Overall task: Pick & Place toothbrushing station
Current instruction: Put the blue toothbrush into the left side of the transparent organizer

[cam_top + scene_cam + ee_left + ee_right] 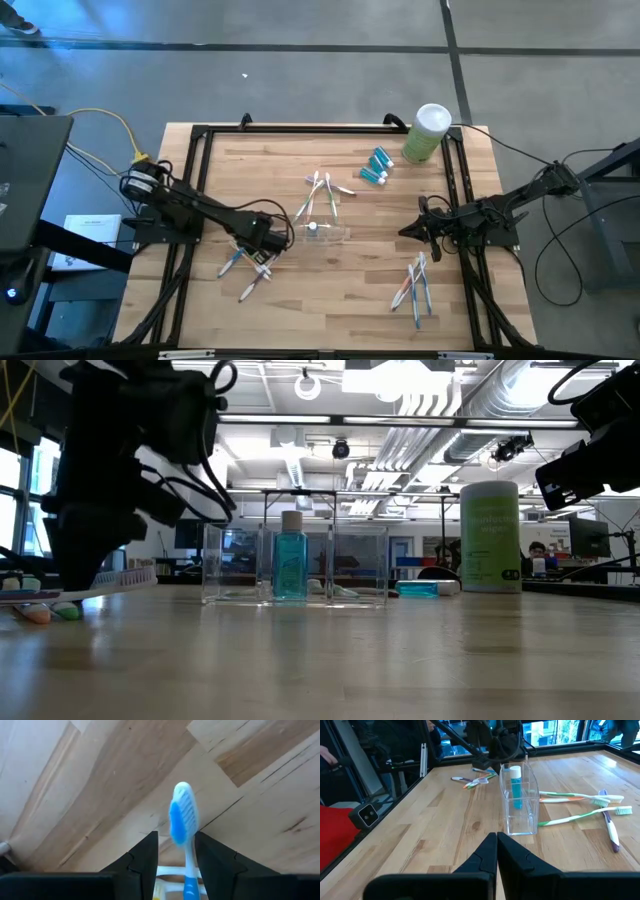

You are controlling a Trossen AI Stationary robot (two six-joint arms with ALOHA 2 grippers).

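Pale wood planks make up the worktop (330, 300), framed by a black metal rail. On it, largest first: the tall pale-green canister with a white lid (427, 132) stands at the far right corner. Near the middle stands the small clear see-through cup (322, 230), a boxy holder with one blue white-capped tube (515, 787) upright inside it. Three more small blue tubes (376, 168) lie on the wood between the cup and the canister.

Slim pastel-and-white toothbrushes lie in three loose groups: one beyond the cup (325, 190), one near the right front (416, 282), and one at the left front (250, 270).

The left pincer (262, 240) is low over that left group, just beside the cup. Its fingers stand partly apart, with a blue-and-white toothbrush (184, 827) between them, not yet gripped, the bristle head pointing out past the fingertips above the bare wood.

The right pincer (408, 230) hovers to the right of the cup, apart from it, fingers pressed together on nothing and pointing toward the cup.
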